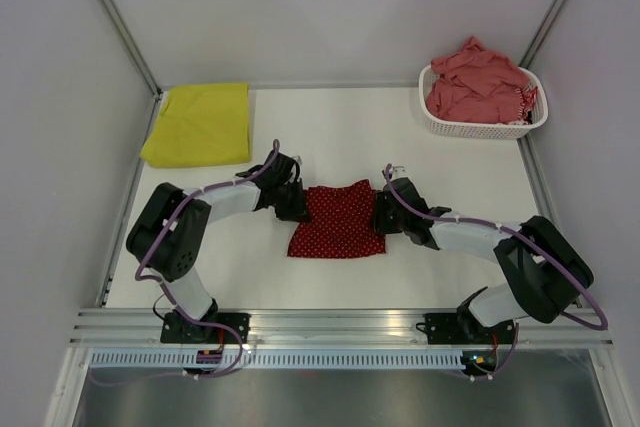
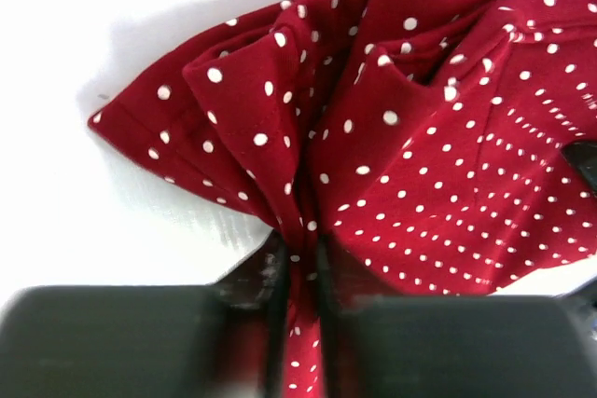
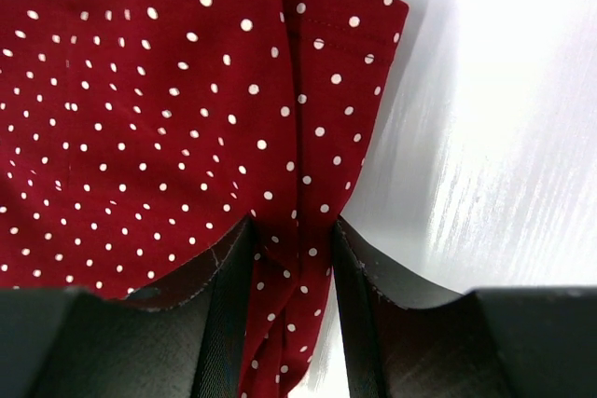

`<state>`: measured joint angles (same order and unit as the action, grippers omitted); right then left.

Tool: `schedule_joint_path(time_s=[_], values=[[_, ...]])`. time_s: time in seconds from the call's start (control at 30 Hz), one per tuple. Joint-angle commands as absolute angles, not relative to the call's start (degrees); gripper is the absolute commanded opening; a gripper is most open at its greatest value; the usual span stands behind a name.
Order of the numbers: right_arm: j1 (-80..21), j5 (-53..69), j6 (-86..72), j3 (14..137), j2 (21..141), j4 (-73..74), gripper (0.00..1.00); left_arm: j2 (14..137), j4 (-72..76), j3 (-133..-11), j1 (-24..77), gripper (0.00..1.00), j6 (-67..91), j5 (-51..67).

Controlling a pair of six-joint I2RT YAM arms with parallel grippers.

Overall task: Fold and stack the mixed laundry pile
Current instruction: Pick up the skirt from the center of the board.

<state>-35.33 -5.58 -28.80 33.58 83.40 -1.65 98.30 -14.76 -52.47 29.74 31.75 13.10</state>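
Currently, my left claw (image 2: 298,249) is clamped on a gathered fold at the 9 o'clock edge of the dark red white-dotted cloth (image 1: 338,222). My right claw (image 3: 292,230) is part open around the same cloth's hemmed edge at 3 o'clock. The cloth lies on the white table (image 1: 450,177) between both claws, rumpled near the left grip. A yellow-green garment (image 1: 200,122) lies flat at 10 o'clock, well apart. A white perforated basket (image 1: 480,130) at 2 o'clock holds salmon-pink garments (image 1: 478,82).

no legible text, no labels, brands or numbers, any view
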Motion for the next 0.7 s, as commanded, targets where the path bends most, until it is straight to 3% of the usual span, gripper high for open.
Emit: schedule_joint_path(time_s=[0.0,0.03,0.3,0.37,0.4,0.5,0.67], values=[[-35.16,-3.87,-28.65,30.5,86.22,2.73,0.44,102.92,-17.49,-50.01,30.59,0.08,32.08,10.64],[-35.16,-3.78,-28.57,30.24,86.13,2.72,0.44,103.09,-17.58,-50.36,30.67,0.02,31.99,10.29],[-35.16,-2.9,-26.72,30.93,82.27,3.25,0.46,96.17,-24.34,-58.09,33.75,0.02,25.94,-5.79],[-35.07,-2.73,-25.85,32.08,80.08,3.43,0.5,92.56,-24.61,-59.58,33.84,0.02,22.25,-8.33],[-35.16,-2.46,-24.88,32.43,79.2,3.25,0.59,91.59,-24.78,-60.11,33.84,0.02,20.76,-9.05],[-35.16,-1.24,-22.6,34.71,76.21,2.99,0.72,89.83,-25.93,-62.48,33.84,0.02,15.92,-12.91],[-35.16,1.32,-21.97,38.14,72.43,2.02,0.75,92.01,-28.65,-69.95,33.75,0.02,8.19,-20.54]])
